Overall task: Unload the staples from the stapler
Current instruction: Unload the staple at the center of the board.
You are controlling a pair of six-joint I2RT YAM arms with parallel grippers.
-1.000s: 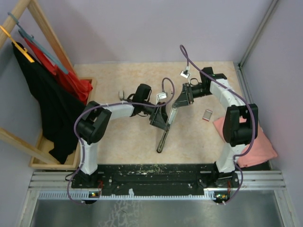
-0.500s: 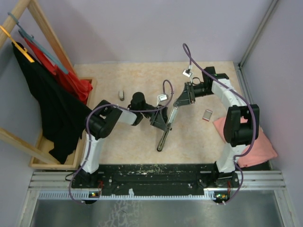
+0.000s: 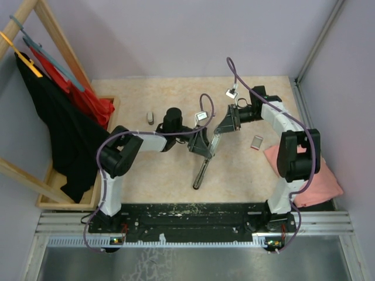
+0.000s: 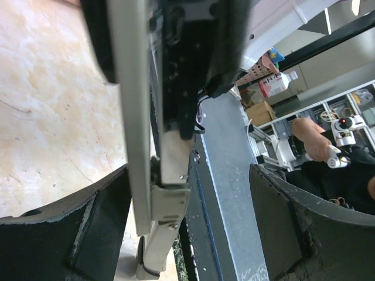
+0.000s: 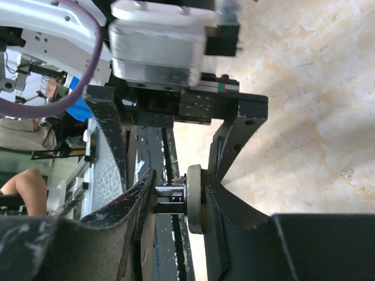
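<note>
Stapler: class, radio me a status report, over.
Left gripper open, straddling stapler. Right gripper shut on its far end. No staples visible. Small box lies apart, right.

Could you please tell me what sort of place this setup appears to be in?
Probably a robotics lab: left arm and right arm bolted to a metal rail, a walled-in tabletop, shelving and boxes beyond.

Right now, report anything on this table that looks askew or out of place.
The stapler stands out: it is swung open and held slanting over the table, its far end pinched in the fingers of the right gripper. A pink cloth lies crumpled at the table's right edge.
</note>
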